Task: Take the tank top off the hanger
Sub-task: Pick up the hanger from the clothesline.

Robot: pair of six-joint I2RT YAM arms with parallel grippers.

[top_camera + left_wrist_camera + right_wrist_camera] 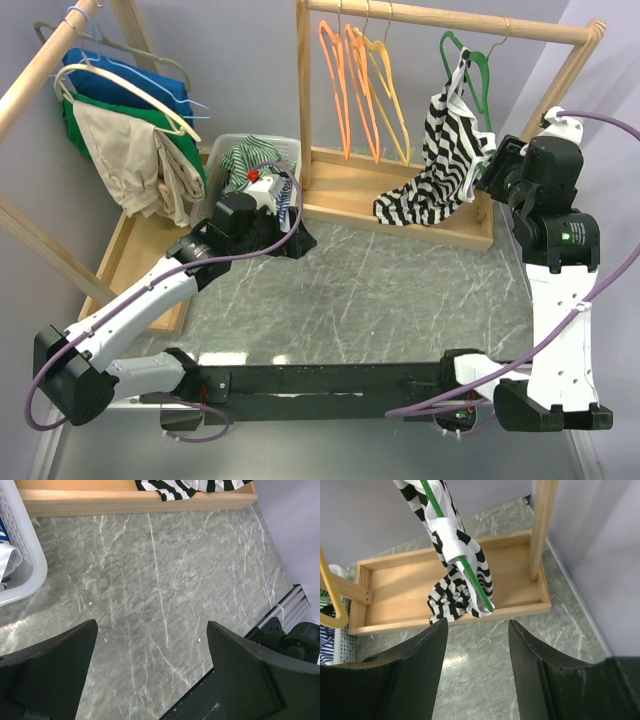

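Note:
A black-and-white striped tank top (442, 150) hangs on a green hanger (470, 62) from the wooden rail at the back right; its lower part lies bunched on the rack's wooden base. In the right wrist view the tank top (452, 565) drapes along the green hanger arm (470, 575). My right gripper (492, 172) is open and empty, just right of the top; in its own view (477, 625) the jaws stand apart below the hanger tip. My left gripper (300, 238) is open and empty over the marble table (152, 625).
Orange hangers (365, 80) hang left on the same rack. A white basket (262, 165) with clothes stands left of the rack's base (340, 205). A second rack with green, blue and beige garments (125, 140) stands at the far left. The rack's right post (542, 525) is near my right gripper.

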